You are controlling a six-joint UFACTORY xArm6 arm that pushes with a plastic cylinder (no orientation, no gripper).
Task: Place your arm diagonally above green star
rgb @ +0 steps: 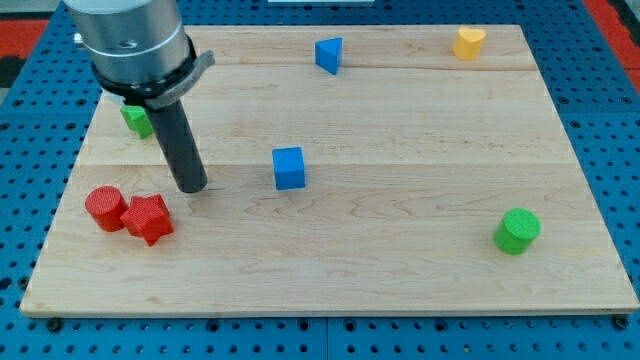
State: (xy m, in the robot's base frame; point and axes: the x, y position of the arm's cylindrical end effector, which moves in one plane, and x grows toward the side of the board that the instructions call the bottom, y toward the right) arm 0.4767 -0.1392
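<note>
A green block (pixel 136 120) lies near the board's left edge, mostly hidden behind my arm; its shape cannot be made out, so it may be the green star. My tip (pixel 192 188) rests on the board below and to the right of that green block. The tip is just above and right of the red star (pixel 148 218). A blue cube (pixel 289 167) lies to the tip's right.
A red cylinder (pixel 105 209) sits left of the red star. A blue triangle (pixel 329 54) and a yellow heart-like block (pixel 469 42) lie near the view's top. A green cylinder (pixel 517 230) is at the lower right. The wooden board (pixel 420 130) ends at a blue pegboard.
</note>
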